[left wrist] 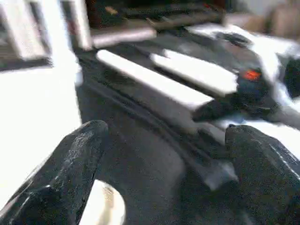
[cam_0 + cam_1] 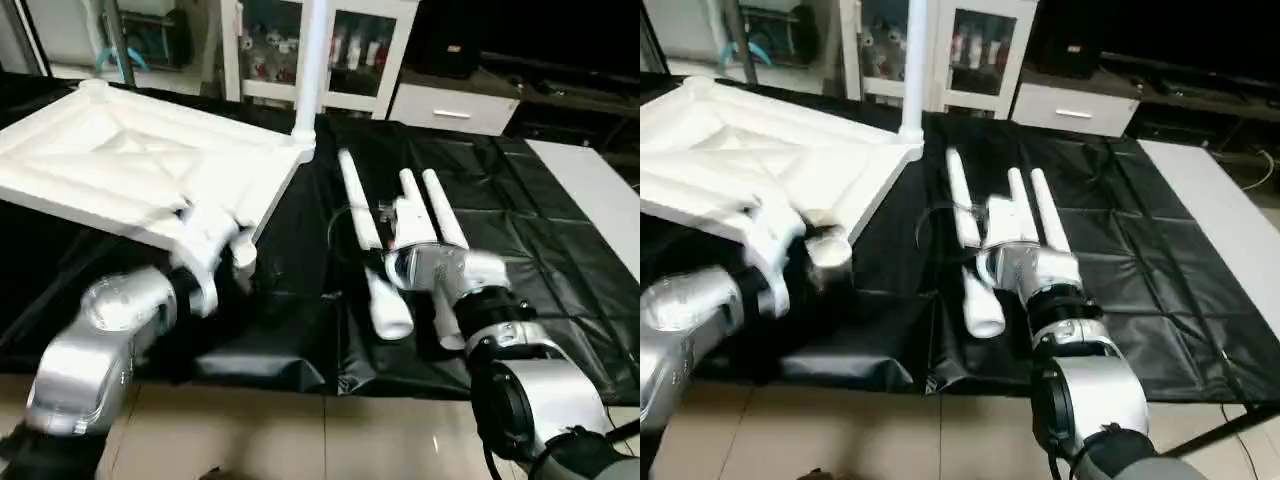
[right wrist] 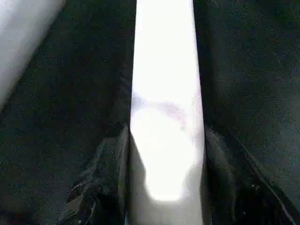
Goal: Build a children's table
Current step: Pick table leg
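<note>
One white tabletop (image 2: 130, 170), underside up, rests on the black-covered worktop (image 2: 560, 270). Four white legs: one upright leg (image 2: 310, 60) stands in the tabletop's far corner socket; three loose legs lie side by side, namely a left leg (image 2: 365, 240), a middle leg (image 2: 412, 205) and a right leg (image 2: 443, 210). Two silver forearms.

Both forearms are rounded silver shells with a shiny metal look, and each has a black ring joint near the wrist. The left gripper (image 1: 164, 159) has two thick, glossy black fingers (image 1: 70, 168) with blunt, rounded tips. A black cable hangs beside the right forearm.
</note>
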Controlling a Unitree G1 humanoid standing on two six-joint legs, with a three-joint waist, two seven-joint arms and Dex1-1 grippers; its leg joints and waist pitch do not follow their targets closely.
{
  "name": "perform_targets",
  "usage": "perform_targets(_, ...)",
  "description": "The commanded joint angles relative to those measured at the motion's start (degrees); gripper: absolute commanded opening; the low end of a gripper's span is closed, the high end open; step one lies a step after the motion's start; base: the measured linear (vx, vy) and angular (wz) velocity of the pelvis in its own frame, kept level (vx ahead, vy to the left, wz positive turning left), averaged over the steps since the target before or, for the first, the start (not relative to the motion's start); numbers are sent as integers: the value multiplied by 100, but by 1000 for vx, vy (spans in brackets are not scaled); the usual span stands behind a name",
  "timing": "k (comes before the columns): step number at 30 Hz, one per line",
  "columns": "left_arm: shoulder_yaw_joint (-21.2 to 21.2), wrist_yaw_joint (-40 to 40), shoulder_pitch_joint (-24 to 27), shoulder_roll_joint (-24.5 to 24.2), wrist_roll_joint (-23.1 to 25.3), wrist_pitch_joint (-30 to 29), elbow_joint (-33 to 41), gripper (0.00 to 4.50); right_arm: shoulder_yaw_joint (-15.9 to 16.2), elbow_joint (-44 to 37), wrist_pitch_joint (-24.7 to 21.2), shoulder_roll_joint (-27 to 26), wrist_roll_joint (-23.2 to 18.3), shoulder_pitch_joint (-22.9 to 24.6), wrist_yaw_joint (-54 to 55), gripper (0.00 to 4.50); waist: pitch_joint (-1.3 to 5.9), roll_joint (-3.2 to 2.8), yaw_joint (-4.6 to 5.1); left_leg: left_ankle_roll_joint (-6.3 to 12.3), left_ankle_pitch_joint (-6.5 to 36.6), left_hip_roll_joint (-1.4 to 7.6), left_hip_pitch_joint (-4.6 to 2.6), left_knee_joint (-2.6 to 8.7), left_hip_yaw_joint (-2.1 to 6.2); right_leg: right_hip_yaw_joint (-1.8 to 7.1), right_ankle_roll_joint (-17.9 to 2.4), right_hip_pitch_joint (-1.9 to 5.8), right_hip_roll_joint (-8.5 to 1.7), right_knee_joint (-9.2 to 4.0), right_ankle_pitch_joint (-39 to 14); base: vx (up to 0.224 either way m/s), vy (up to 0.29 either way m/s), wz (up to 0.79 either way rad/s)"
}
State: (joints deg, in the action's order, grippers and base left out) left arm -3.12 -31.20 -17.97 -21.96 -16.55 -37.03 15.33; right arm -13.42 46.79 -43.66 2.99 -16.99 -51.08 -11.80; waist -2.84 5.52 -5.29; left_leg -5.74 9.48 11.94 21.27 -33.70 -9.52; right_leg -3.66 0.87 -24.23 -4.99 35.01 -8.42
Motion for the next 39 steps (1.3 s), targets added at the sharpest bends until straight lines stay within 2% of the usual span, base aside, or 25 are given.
perform_targets(1,-237,305,-260,262,-318,-148,-82,450,-329,-761,-279,150,-460,-57,-222,178,391,-122,-11,-438,1681,56,-102,433,-24,190,-772,261,-181,-305,-1242,0,0,0)
perform_targets(2,-435,471,-473,514,-570,-210,-174,450,-459,-1200,-422,229,-746,57,-474,178,384,-31,-13,-392,1583,51,-80,429,-38,190,-750,276,-180,-320,-1204,0,0,0)
perform_targets(4,-537,557,-606,670,-732,-232,-239,450,-501,-1471,-488,301,-931,157,-700,178,381,-63,-46,-383,1485,47,-71,429,-39,189,-723,276,-196,-311,-1223,0,0,0)
perform_targets(6,-611,661,-756,834,-854,-243,-321,450,-529,-1789,-657,413,-1160,294,-1002,178,379,0,-69,-354,1499,51,-87,422,-53,188,-643,264,-202,-348,-1392,0,0,0)
perform_targets(7,-692,783,-869,982,-969,-328,-373,450,-599,-1946,-946,502,-1391,371,-1211,178,387,44,-82,-335,1416,46,-80,415,-53,189,-611,289,-190,-340,-1344,0,0,0)
perform_targets(8,-857,950,-1075,1233,-1220,-472,-445,450,-630,-2324,-1418,657,-1830,562,-1699,178,390,35,-108,-328,1327,52,-78,414,-47,188,-602,286,-205,-340,-1293,0,0,0)
perform_targets(9,-914,990,-1136,1309,-1301,-526,-461,450,-635,-2446,-1547,695,-1951,621,-1831,178,389,88,-106,-298,1301,43,-69,408,-61,186,-588,307,-181,-345,-1255,0,0,0)
perform_targets(10,-1008,984,-1234,1439,-1527,-698,-480,450,-617,-2669,-1764,782,-2187,752,-2134,178,399,66,-157,-284,1223,70,-82,404,-45,189,-612,301,-213,-337,-1113,0,0,0)
perform_targets(12,-1081,951,-1313,1534,-1759,-862,-501,450,-610,-2878,-1904,827,-2369,872,-2338,178,390,102,-168,-304,1209,53,-64,393,-56,178,-643,305,-218,-345,-1205,0,0,0)
perform_targets(13,-1111,919,-1376,1613,-1948,-1001,-521,450,-609,-3021,-1984,849,-2492,959,-2451,178,390,30,-179,-326,1236,52,-64,401,-38,176,-661,309,-228,-334,-1244,0,0,0)
perform_targets(15,-1125,948,-1566,1793,-2396,-1270,-586,450,-613,-3316,-2196,933,-2808,1119,-2687,178,376,133,-188,-340,1289,44,-43,395,-48,165,-641,314,-231,-376,-1545,0,0,0)
perform_targets(19,-1235,1121,-1787,1940,-2596,-1457,-713,450,-573,-3584,-2333,971,-3010,1192,-2832,178,363,109,-209,-395,1428,58,-56,404,-28,157,-502,288,-238,-419,-1869,0,0,0)
perform_targets(20,-1284,1169,-1854,1981,-2630,-1542,-782,450,-544,-3673,-2377,979,-3053,1214,-2877,178,352,140,-208,-391,1511,50,-50,408,-20,147,-361,285,-245,-466,-2141,0,0,0)
perform_targets(22,-1355,1230,-1933,2032,-2690,-1644,-875,450,-510,-3750,-2419,984,-3083,1227,-2923,178,360,135,-219,-400,1459,53,-52,400,-11,147,-286,276,-249,-469,-2190,0,0,0)
perform_targets(23,-1385,1290,-1997,2059,-2732,-1709,-951,450,-483,-3821,-2449,984,-3114,1248,-2953,178,360,125,-224,-415,1450,57,-48,408,-2,143,-267,282,-250,-470,-2187,0,0,0)
perform_targets(24,-1437,1389,-2116,2116,-2828,-1812,-1075,450,-455,-3957,-2512,988,-3199,1293,-3013,178,374,76,-253,-440,1390,57,-56,406,5,145,-244,281,-247,-456,-2073,0,0,0)
perform_targets(27,-1552,1510,-2278,2191,-3107,-1896,-1265,450,-455,-4083,-2573,1013,-3363,1368,-3096,178,385,32,-297,-475,1367,54,-64,407,5,144,-306,286,-230,-441,-1781,0,0,0)
perform_targets(28,-1606,1551,-2327,2227,-3212,-1889,-1325,450,-426,-4120,-2542,1033,-3354,1403,-3100,178,390,111,-299,-471,1294,58,-52,401,-1,140,-357,304,-226,-425,-1624,0,0,0)
perform_targets(29,-1640,1567,-2366,2259,-3286,-1881,-1365,450,-412,-4149,-2527,1043,-3343,1429,-3080,178,392,89,-327,-476,1253,58,-62,398,-4,142,-399,299,-228,-409,-1556,0,0,0)
perform_targets(30,-1670,1578,-2408,2280,-3346,-1878,-1394,450,-402,-4186,-2529,1041,-3342,1446,-3049,178,392,123,-330,-467,1163,64,-54,397,-11,147,-460,307,-229,-400,-1397,0,0,0)
perform_targets(31,-1705,1600,-2456,2290,-3394,-1903,-1422,450,-386,-4234,-2545,1035,-3354,1459,-3032,178,389,75,-352,-490,1116,58,-49,402,-9,148,-499,316,-231,-382,-1326,0,0,0)
perform_targets(32,-1733,1599,-2490,2295,-3425,-1943,-1435,450,-371,-4271,-2561,1033,-3374,1471,-3026,178,388,61,-346,-501,1150,53,-51,402,-13,150,-489,318,-225,-397,-1301,0,0,0)
perform_targets(33,-1760,1592,-2518,2305,-3463,-1980,-1443,450,-345,-4307,-2571,1038,-3383,1483,-3032,178,390,34,-351,-515,1176,58,-59,409,-5,148,-490,321,-228,-389,-1303,0,0,0)
perform_targets(36,-1816,1686,-2590,2366,-3571,-2043,-1458,450,-205,-4433,-2504,1118,-3276,1532,-3044,178,378,57,-352,-538,1368,54,-57,418,-2,142,-431,330,-235,-427,-1550,0,0,0)
perform_targets(39,-1661,1741,-2618,2305,-3493,-1983,-1427,450,29,-4622,-2330,1190,-3075,1606,-3003,178,374,29,-361,-547,1480,57,-63,423,13,138,-333,320,-244,-452,-1750,0,0,0)
